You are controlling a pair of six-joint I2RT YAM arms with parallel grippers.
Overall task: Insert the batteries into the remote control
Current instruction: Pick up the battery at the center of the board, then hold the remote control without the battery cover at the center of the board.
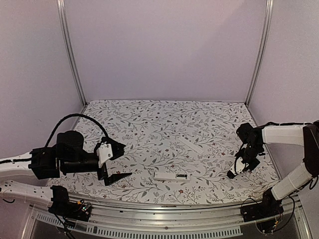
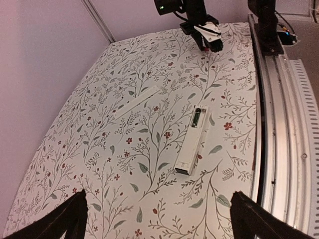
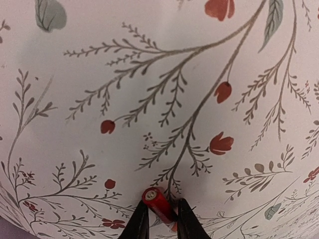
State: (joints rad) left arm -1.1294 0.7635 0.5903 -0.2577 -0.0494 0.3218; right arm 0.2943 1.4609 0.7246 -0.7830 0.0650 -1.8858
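The white remote control (image 1: 171,176) lies flat near the table's front edge, and also shows in the left wrist view (image 2: 193,139). Its open compartment holds something dark (image 2: 198,117); I cannot tell whether that is the black battery. My left gripper (image 1: 118,162) is open and empty, left of the remote, with its fingertips (image 2: 75,215) wide apart. My right gripper (image 3: 159,225) is closing on the red battery (image 3: 158,204), which lies on the cloth. In the top view the right gripper (image 1: 234,174) is at the front right, well apart from the remote.
The thin white cover strip (image 1: 192,145) lies behind the remote, and also shows in the left wrist view (image 2: 135,102). A floral cloth (image 1: 164,124) covers the table. A metal rail (image 2: 279,149) runs along the near edge. Purple walls and corner posts enclose the space.
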